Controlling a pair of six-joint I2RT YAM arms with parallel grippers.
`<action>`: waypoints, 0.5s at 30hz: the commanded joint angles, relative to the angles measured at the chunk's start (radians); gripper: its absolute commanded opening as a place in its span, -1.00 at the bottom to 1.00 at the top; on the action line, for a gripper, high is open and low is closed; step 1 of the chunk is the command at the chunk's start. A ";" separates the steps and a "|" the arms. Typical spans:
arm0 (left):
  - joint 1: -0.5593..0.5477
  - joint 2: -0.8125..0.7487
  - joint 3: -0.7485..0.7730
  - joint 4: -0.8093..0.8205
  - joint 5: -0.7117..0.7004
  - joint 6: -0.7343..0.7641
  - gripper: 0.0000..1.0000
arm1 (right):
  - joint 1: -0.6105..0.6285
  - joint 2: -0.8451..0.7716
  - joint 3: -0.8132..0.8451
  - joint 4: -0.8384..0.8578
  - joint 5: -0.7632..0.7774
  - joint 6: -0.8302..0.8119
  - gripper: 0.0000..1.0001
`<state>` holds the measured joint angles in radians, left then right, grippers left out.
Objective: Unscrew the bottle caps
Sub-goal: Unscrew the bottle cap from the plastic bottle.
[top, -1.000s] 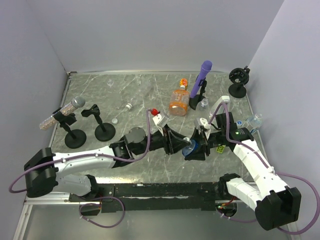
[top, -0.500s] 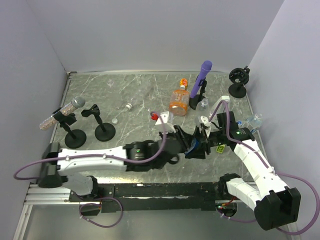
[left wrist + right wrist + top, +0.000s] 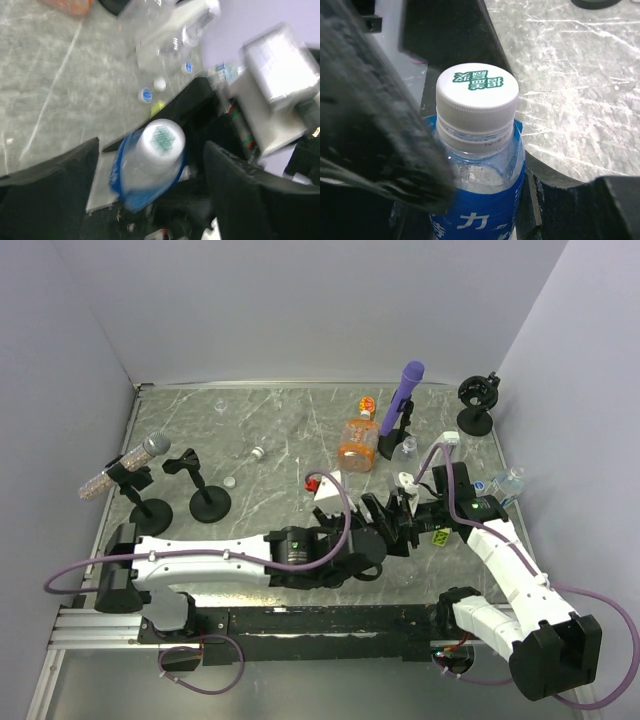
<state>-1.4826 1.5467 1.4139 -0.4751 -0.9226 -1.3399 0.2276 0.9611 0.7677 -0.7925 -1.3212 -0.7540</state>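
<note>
Left fingers [image 3: 55,185]: spread wide, one on either side of the white cap [image 3: 161,138], clear of it. A second ago they were nearly closed and sat in much the same place in the top view, so the gripper has opened where it is.

Right fingers [image 3: 375,130]: clamped on the blue-label bottle [image 3: 475,215], held just right of centre in the top view.

The cap sits fully down on the neck (no gap at the ring), so I judge it not yet unscrewed.

Contents: clear, level hidden by the label.

Orange bottle [image 3: 356,447], upper centre of the counter [image 3: 250,430]: capped, orange inside.

A small blue cap [image 3: 145,94] lies loose beyond.
</note>
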 commanded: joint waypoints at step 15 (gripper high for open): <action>0.393 -0.585 -0.679 0.852 1.185 0.703 0.94 | 0.006 -0.002 0.036 0.033 -0.046 -0.064 -0.75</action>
<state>-1.1954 0.9573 0.7715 0.1490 -0.2432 -0.7918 0.2268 0.9607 0.7677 -0.7719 -1.3281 -0.7673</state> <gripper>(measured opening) 0.967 0.555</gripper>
